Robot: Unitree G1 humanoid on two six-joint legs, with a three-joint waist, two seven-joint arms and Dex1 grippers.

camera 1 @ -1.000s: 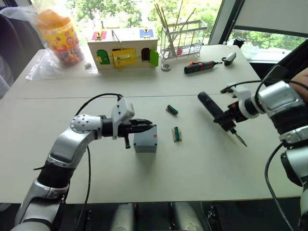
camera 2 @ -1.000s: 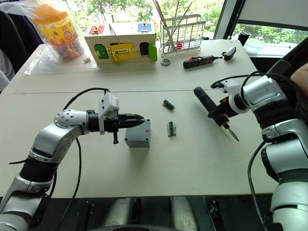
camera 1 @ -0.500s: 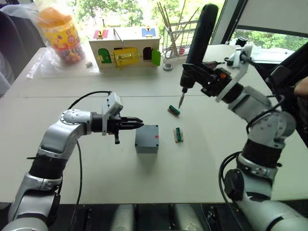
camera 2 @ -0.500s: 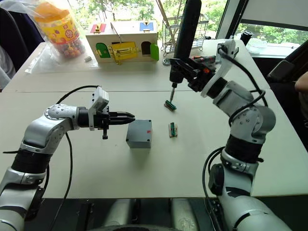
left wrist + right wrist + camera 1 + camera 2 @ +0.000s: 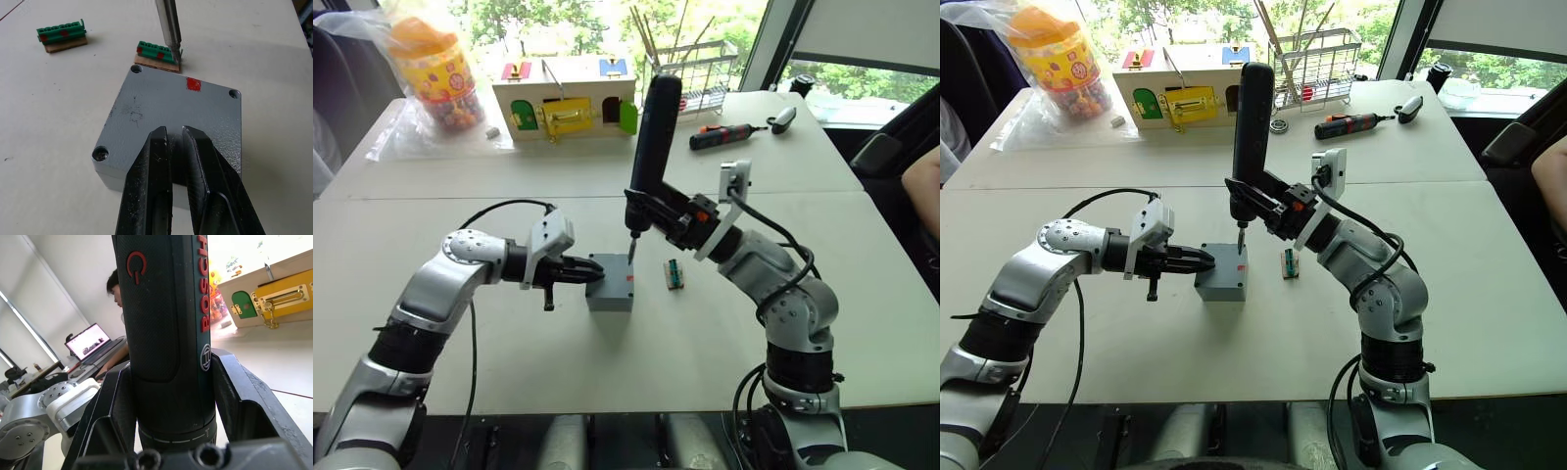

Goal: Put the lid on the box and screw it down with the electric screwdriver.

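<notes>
- The lid (image 5: pixel 171 110) was a flat grey square with a red mark near one edge and a screw hole at each corner; it sat flush on the box (image 5: pixel 609 292), so you saw one closed grey block near the middle of the table (image 5: pixel 705 343).
- Your left gripper (image 5: pixel 593 275) reached in from the robot's left at lid height. In the left wrist view its black fingers (image 5: pixel 149 196) were almost together, with a thin gap between them, and lay over the near edge of the lid with nothing between them. I couldn't tell whether they pressed on it.
- The electric screwdriver (image 5: pixel 648 147) stood nearly upright over the box, thick black body up, thin metal bit (image 5: pixel 168 24) down at the far corner of the lid, beside a screw hole.
- Your right gripper (image 5: pixel 658 217) was clamped round the lower body of the driver, one finger on each side.
- Just past that corner lay a green terminal block (image 5: pixel 156 51); a second one (image 5: pixel 61 34) lay farther off.
- At the far edge of the table you had a wooden toy house (image 5: pixel 564 96), a wire rack (image 5: pixel 690 69) and a slimmer black-and-orange screwdriver (image 5: pixel 728 133).
</notes>
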